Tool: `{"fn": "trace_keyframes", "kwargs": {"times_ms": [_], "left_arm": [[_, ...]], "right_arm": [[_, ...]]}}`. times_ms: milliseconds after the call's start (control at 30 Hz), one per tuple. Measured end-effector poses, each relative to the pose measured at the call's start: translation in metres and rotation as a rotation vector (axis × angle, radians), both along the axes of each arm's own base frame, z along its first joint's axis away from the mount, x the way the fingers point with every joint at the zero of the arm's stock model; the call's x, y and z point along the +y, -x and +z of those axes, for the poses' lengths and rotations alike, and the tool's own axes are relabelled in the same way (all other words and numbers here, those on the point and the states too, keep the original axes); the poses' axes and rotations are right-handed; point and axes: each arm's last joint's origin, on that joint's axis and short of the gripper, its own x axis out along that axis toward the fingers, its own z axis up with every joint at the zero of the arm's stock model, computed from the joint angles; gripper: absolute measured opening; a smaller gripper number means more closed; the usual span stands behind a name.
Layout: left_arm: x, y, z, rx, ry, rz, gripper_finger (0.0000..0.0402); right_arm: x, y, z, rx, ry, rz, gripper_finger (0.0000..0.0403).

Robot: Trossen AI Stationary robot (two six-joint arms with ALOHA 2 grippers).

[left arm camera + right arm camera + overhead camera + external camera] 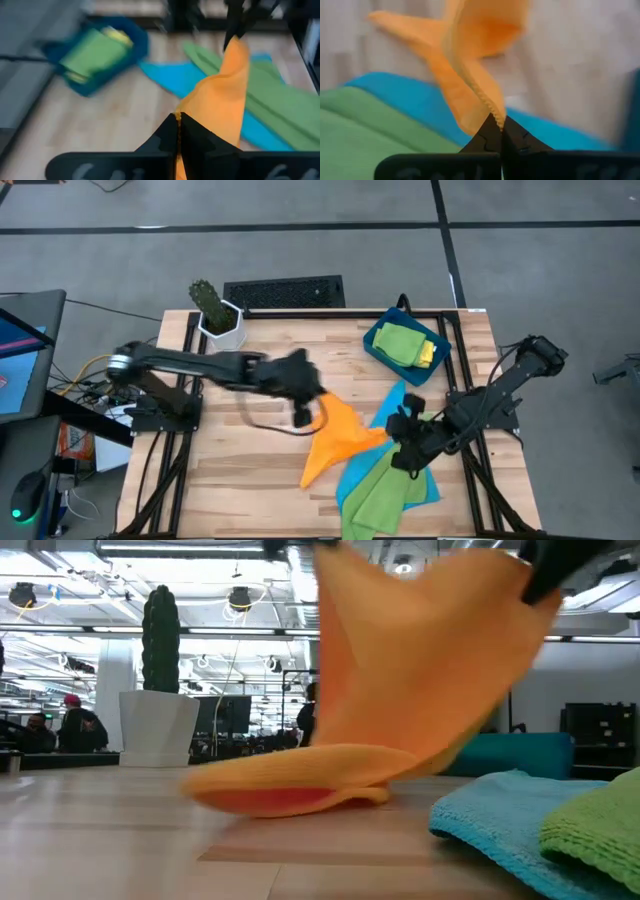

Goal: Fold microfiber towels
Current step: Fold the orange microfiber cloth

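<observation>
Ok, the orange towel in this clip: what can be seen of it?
The orange towel is a thin, soft, plain cloth with a stitched edge. It is lifted at two spots: the left gripper is shut on one edge and the right gripper is shut on another. Its middle sags between them, and a lower fold rests on the wooden table. The blue towel and a green towel lie beside it.

Overhead view straight down, low view table-level, wrist views close, all sharing orange towel (338, 438)
</observation>
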Motion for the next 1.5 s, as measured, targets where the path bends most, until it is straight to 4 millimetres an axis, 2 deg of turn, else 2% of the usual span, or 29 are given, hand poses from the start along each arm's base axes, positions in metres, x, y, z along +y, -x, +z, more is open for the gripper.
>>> {"fn": "trace_keyframes", "kwargs": {"times_ms": [100,167,300,400,500,567,700,800,933,1033,1133,1233,1333,1433,1500], "left_arm": [[-0.013,0.039,0.031,-0.083,-0.025,0.102,0.0],[-0.021,0.061,0.044,-0.13,-0.021,0.154,0.0],[-0.029,0.091,0.055,-0.162,-0.011,0.226,0.0],[-0.029,0.104,0.054,-0.131,0.002,0.254,0.0],[-0.024,0.109,0.047,-0.056,-0.021,0.303,0.0],[-0.016,0.109,0.042,-0.018,-0.098,0.373,0.0],[0.006,0.105,0.025,0.072,-0.266,0.485,0.0],[0.028,0.103,0.02,0.146,-0.362,0.534,0.0],[0.063,0.103,0.023,0.25,-0.507,0.579,0.0],[0.088,0.106,0.033,0.251,-0.569,0.616,0.0],[0.104,0.113,0.043,0.26,-0.643,0.622,0.0],[0.11,0.12,0.056,0.239,-0.733,0.638,0.0],[0.107,0.127,0.063,0.211,-0.753,0.577,0.0],[0.103,0.131,0.06,0.151,-0.606,0.501,0.0],[0.1,0.131,0.047,0.17,-0.501,0.468,0.0]], "right_arm": [[-0.01,-0.002,0.024,-0.004,0.115,0.008,0.0009],[-0.017,-0.003,0.039,-0.027,0.189,0.007,0.0009],[-0.024,-0.007,0.062,-0.095,0.366,0.036,0.001],[-0.026,-0.01,0.071,-0.084,0.4,0.108,0.001],[-0.031,-0.016,0.074,-0.06,0.428,0.168,0.0007],[-0.037,-0.021,0.076,-0.066,0.512,0.159,0.0007],[-0.061,-0.036,0.079,-0.044,0.649,0.115,0.0008],[-0.09,-0.052,0.084,-0.034,0.705,0.073,0.0008],[-0.14,-0.075,0.097,-0.067,0.812,-0.029,0.0007],[-0.178,-0.08,0.11,-0.111,0.876,-0.121,0.0009],[-0.202,-0.08,0.116,-0.177,0.86,-0.157,0.0009],[-0.212,-0.08,0.119,-0.222,0.843,-0.168,0.0008],[-0.212,-0.079,0.117,-0.214,0.825,-0.166,0.0009],[-0.201,-0.079,0.109,-0.216,0.737,-0.129,0.0009],[-0.189,-0.081,0.097,-0.224,0.652,-0.097,0.0009]]}}
